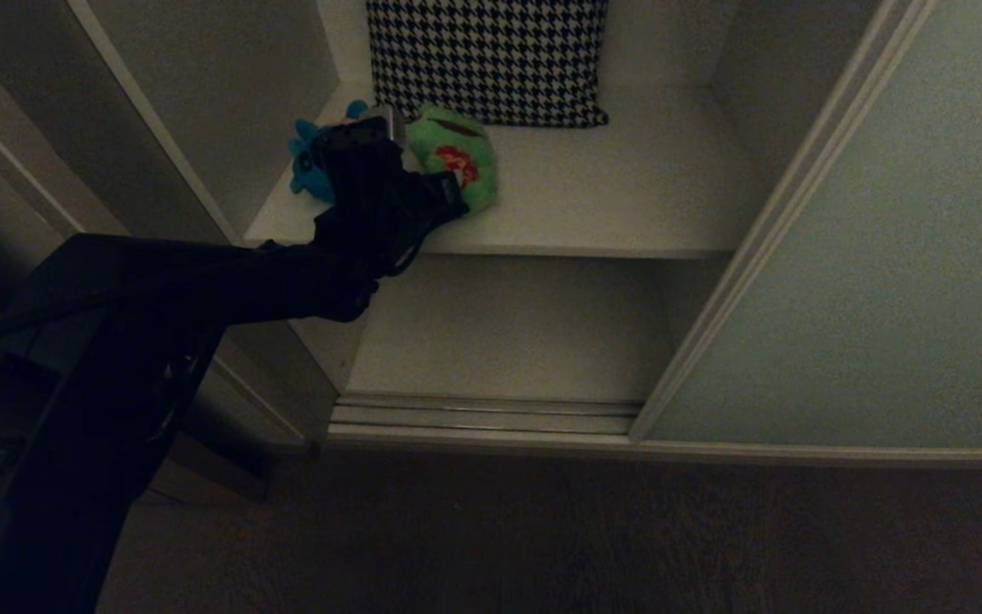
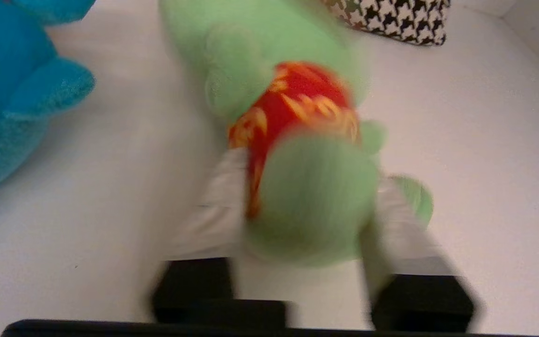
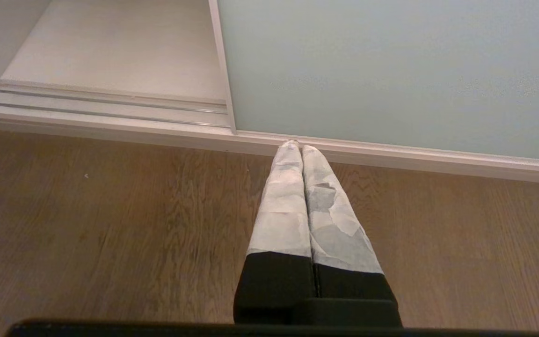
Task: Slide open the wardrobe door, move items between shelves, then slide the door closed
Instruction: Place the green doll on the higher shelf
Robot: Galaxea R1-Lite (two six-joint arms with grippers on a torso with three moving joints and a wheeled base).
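Inside the wardrobe with its sliding door point(image 1: 866, 281) pushed aside to the right: left gripper point(image 2: 307, 206) reached onto the upper white shelf point(image 1: 627, 196), fingers point(image 2: 222, 206) parted on either side of the green frog plush point(image 2: 297, 140). Teal-blue plush point(image 1: 308, 158) just beside it, houndstooth cushion point(image 1: 487, 60) behind. Right gripper point(image 3: 296, 147) parked low over the wooden floor point(image 3: 110, 224), fingers pressed together, empty.

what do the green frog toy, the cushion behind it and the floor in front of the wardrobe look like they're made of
Green frog: soft plush, going by its fuzzy nap and rounded, stuffed shape; the red chest patch looks like printed or stitched fabric.
Cushion: woven cloth with a black-and-white houndstooth pattern, matte.
Floor: brown with a wood grain showing; either wood or a wood-look laminate, low sheen.
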